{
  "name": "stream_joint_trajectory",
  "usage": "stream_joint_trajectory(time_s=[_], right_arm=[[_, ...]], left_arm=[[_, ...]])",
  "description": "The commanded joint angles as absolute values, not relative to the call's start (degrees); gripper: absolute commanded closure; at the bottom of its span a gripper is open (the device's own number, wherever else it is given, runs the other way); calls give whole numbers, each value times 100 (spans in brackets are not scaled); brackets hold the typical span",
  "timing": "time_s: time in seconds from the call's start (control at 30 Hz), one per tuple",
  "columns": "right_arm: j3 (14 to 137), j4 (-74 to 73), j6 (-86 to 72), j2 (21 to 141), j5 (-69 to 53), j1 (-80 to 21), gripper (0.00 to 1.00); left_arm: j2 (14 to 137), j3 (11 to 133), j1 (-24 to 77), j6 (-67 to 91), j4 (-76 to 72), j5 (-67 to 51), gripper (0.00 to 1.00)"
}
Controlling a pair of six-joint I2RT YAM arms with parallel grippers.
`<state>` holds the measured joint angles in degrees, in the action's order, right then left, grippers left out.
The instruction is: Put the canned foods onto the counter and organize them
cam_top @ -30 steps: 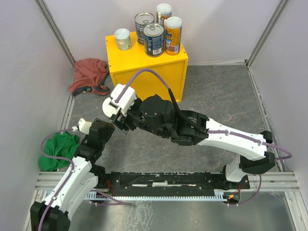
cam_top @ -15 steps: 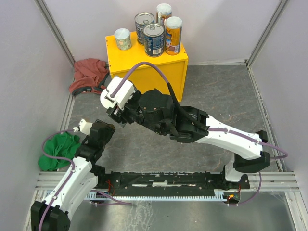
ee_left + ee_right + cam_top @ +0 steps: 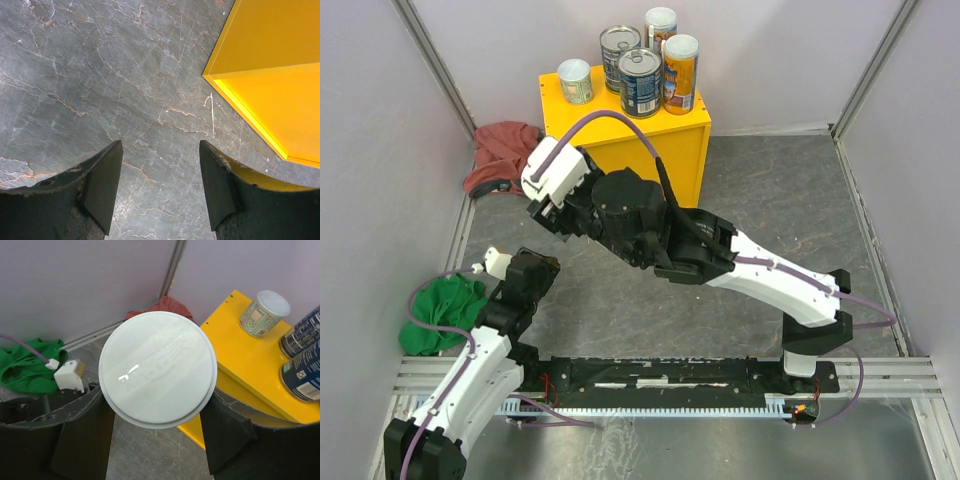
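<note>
My right gripper (image 3: 544,203) is shut on a short white-lidded can (image 3: 157,369) and holds it in the air just left of the yellow counter's (image 3: 620,140) front left corner. In the top view the can is hidden under the wrist. On the counter stand a short white-lidded can (image 3: 575,80), two silver-topped blue tins (image 3: 640,82) (image 3: 619,56) and two orange white-lidded cans (image 3: 680,72) (image 3: 660,26). My left gripper (image 3: 160,185) is open and empty, low over the grey floor, with the counter's corner (image 3: 270,60) to its upper right.
A red cloth (image 3: 503,155) lies left of the counter against the wall. A green cloth (image 3: 442,312) lies by the left arm's wrist. Grey walls close in the left, back and right sides. The left arm's wrist (image 3: 69,376) sits below the held can.
My right arm has risen and swung up and left toward the counter's front left corner, carrying the can. The left arm has stayed still.
</note>
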<state>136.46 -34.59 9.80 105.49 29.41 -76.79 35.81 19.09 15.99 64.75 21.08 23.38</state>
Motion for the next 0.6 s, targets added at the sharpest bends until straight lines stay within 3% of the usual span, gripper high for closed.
stream_joint_trajectory(time_s=[0.0, 0.57], right_arm=[[14252, -3255, 656, 10583, 2980, -7225, 99], [15020, -3266, -70, 11360, 2274, -5998, 99]], left_arm=[[3538, 1932, 1617, 6538, 1976, 2331, 31], [3738, 1916, 1617, 6579, 1929, 2283, 31]])
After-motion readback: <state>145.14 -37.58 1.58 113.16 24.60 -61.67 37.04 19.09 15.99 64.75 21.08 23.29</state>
